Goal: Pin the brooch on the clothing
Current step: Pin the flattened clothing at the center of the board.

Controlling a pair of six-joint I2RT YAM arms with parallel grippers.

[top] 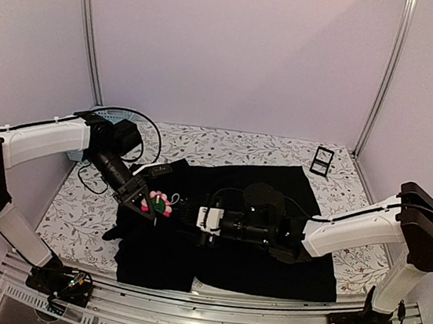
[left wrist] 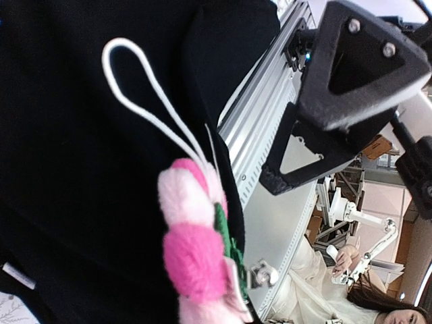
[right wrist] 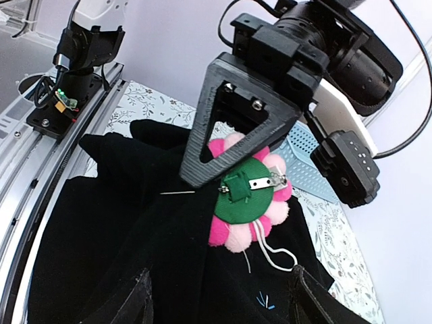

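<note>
The brooch (top: 158,202) is a flower with pink petals. In the right wrist view its green back and open pin (right wrist: 246,202) face the camera, and the needle points left over the cloth. My left gripper (top: 147,198) is shut on it, with one finger (right wrist: 229,115) across its top. The brooch fills the bottom of the left wrist view (left wrist: 192,256), its white loop hanging above the fabric. The clothing (top: 252,261), a black shirt, lies bunched beneath (right wrist: 135,236) (left wrist: 67,169). My right gripper (top: 190,212) (right wrist: 223,304) is open just right of the brooch, well above the shirt; its fingers (left wrist: 358,61) stand apart.
A small blue star emblem (right wrist: 264,300) shows on the shirt below the brooch. A small black stand (top: 322,160) sits at the back right. A light-blue perforated object (right wrist: 297,152) lies behind the left arm. The metal rail (top: 200,294) runs along the near edge.
</note>
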